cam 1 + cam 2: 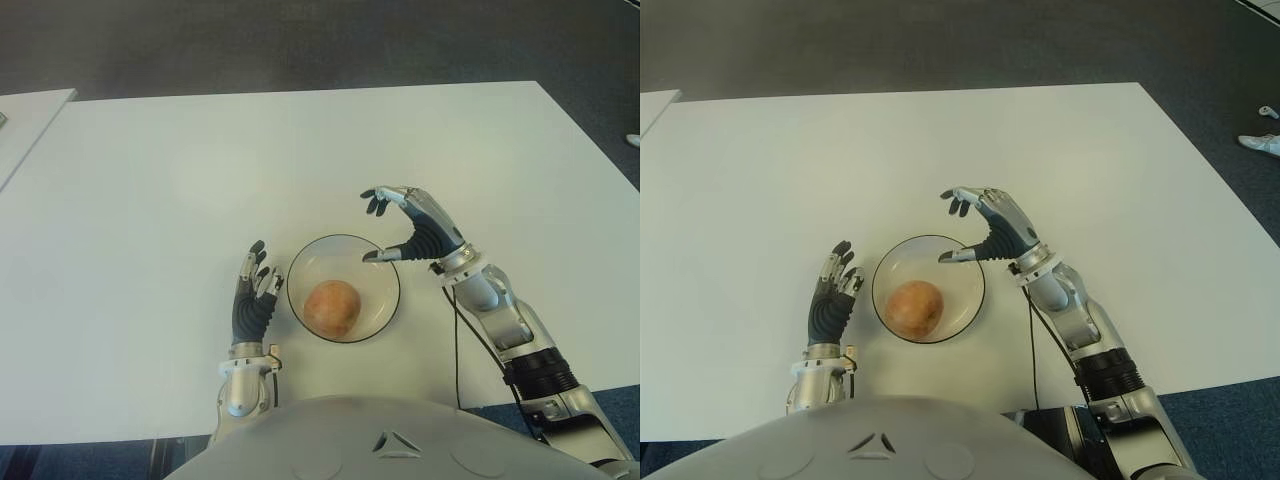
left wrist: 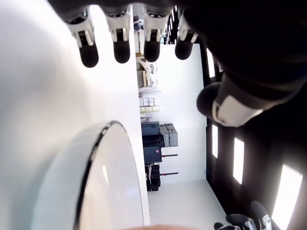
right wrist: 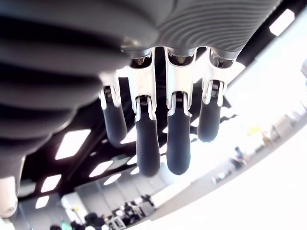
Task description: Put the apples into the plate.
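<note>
Apple is seen lying inside the plate, a clear glass dish with a dark rim, slightly toward the plate's near-left part. Only one apple is visible, reddish orange in colour. The plate is set on the white table, close to the near edge in front of the robot's torso.

Just beside the plate, on its left, the left hand is shown with its fingers extended and loosely spread, nothing held between them. In the left wrist view two of the four fingertips are seen against the table surface and two against the room behind, with the plate's rim curving close by. The hand does not touch the table.

At the far-right rim of the plate, the right hand is held raised, with its thumb tip over the rim and its fingers reaching toward the far-left. The fingers are relaxed and apart, and nothing is grasped; the right wrist view shows them hanging free with only the room's background behind them.

Farther off, the rest of the table is seen bare, bordered by a dark grey floor.
</note>
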Robot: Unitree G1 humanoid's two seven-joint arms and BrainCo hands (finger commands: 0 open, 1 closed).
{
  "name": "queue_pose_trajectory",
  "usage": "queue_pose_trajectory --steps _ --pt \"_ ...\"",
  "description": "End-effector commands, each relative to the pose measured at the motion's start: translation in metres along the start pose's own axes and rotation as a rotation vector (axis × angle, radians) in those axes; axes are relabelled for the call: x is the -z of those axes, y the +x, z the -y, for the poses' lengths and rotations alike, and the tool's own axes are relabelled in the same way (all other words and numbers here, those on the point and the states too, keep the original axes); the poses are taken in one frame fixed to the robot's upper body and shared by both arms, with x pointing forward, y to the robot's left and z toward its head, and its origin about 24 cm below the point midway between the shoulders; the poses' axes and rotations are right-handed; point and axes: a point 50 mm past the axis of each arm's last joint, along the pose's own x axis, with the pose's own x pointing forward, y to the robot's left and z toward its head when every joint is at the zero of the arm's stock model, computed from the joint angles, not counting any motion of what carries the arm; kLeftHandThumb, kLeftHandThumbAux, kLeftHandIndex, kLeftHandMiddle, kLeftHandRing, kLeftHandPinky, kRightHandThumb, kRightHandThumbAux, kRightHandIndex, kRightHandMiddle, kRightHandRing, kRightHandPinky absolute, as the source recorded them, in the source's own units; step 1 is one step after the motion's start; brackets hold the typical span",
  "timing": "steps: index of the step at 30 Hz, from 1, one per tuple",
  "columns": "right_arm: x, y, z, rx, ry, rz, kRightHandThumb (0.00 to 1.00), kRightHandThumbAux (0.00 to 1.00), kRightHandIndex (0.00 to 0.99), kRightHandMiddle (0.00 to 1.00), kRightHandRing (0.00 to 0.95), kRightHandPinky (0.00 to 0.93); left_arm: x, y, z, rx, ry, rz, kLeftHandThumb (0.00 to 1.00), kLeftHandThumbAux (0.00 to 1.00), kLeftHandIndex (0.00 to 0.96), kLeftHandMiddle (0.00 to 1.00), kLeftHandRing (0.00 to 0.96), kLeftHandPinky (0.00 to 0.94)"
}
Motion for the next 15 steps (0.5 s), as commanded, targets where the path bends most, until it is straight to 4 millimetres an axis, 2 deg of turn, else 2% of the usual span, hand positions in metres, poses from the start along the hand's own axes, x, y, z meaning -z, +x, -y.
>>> queue_pose_trajectory --steps 1,2,7,12,15 --pt "0.002 -0.003 -0.001 0.001 0.107 -0.06 0.193 0.465 0.104 0.169 0.15 0.164 0.003 0.0 0.0 0.002 -0.003 -0.017 0.003 0.512 0.05 0.065 0.083 0.116" --pt "0.003 -0.003 -0.001 0.008 0.136 -0.072 0.157 0.47 0.088 0.156 0.142 0.154 0.003 0.0 0.0 0.002 -0.001 -0.018 0.002 0.51 0.052 0.065 0.082 0.118" --pt "0.005 -0.007 0.004 0.037 0.205 -0.113 0.158 0.442 0.079 0.134 0.114 0.093 0.004 0.0 -0.001 -0.003 -0.007 -0.024 0.001 0.508 0.057 0.07 0.087 0.125" --pt "0.016 -0.014 0.008 0.046 0.257 -0.155 0.096 0.414 0.043 0.072 0.045 0.02 0.005 0.0 -0.002 -0.009 -0.016 -0.029 0.004 0.519 0.058 0.073 0.091 0.127" --pt "0.022 -0.017 0.007 0.045 0.297 -0.163 0.07 0.4 0.024 0.039 0.015 0.006 0.005 0.0 -0.002 -0.012 -0.015 -0.029 0.004 0.518 0.057 0.072 0.092 0.126"
